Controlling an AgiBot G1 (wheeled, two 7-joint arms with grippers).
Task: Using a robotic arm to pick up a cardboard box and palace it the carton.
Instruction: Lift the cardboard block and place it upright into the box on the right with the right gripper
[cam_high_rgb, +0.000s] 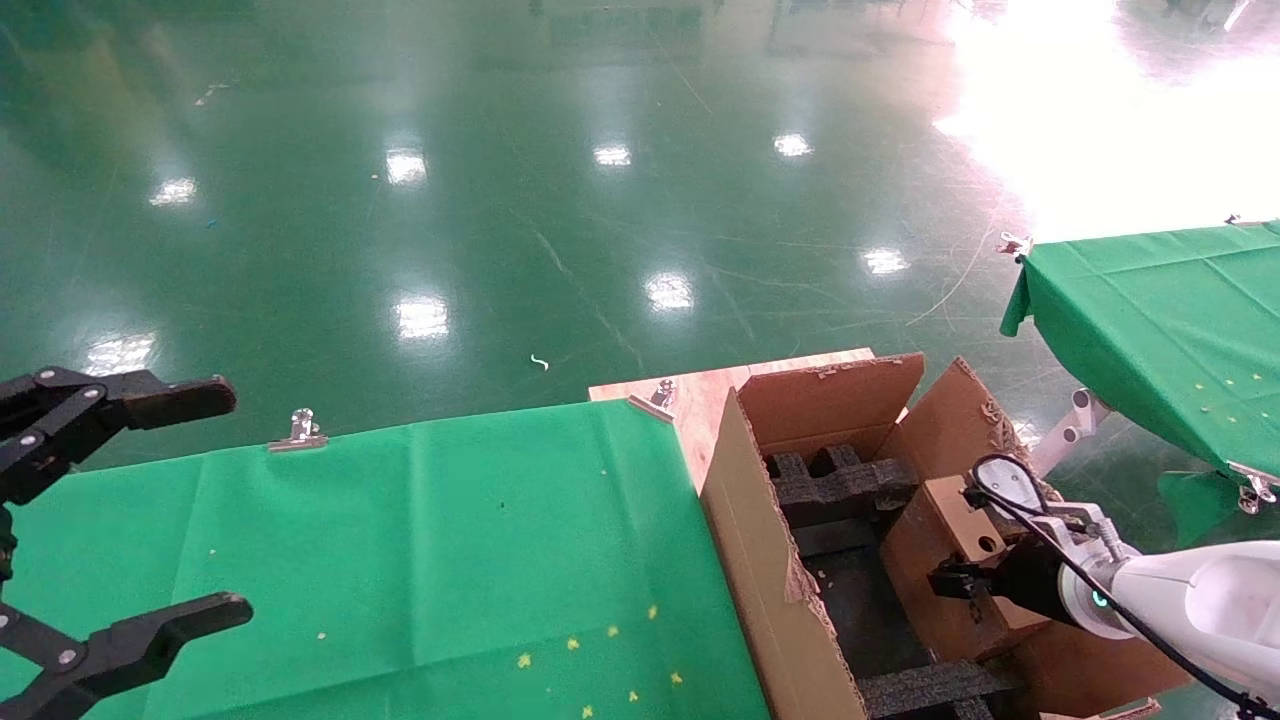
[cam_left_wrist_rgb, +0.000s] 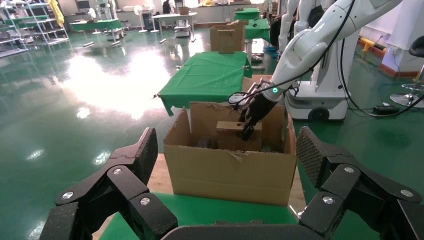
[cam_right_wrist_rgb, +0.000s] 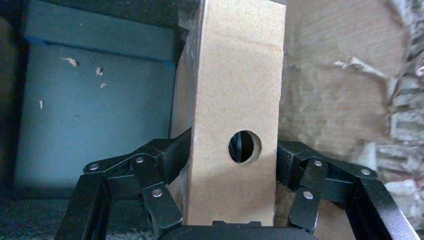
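Down inside the carton (cam_high_rgb: 760, 560) on the right, right claw (cam_high_rgb: 965, 585) clenched on the cardboard box (cam_high_rgb: 945, 530), fingers (cam_right_wrist_rgb: 165, 160) pressed to both broad sides. Smooth brown card, crisp rectangular edges, one neat round hole (cam_right_wrist_rgb: 244, 146) punched through the face turned to the wrist camera. Box held within the carton's walls, against its right wall, above the black foam inserts (cam_high_rgb: 840, 480) — blocky, coarse, cross-shaped at the far end. Underside of the box hidden, contact with the foam impossible to judge. Carton corrugated, flaps ragged and torn along the edges, near end cut off by the frame. White right arm (cam_high_rgb: 1200, 600) with glowing teal ring (cam_high_rgb: 1098, 600), mostly out of frame. Left claw (cam_high_rgb: 130, 520) released, spread wide over the creased green cloth on the tabletop (cam_high_rgb: 450, 540), well apart from the carton. Metal clips (cam_high_rgb: 297, 430) along the far edge.
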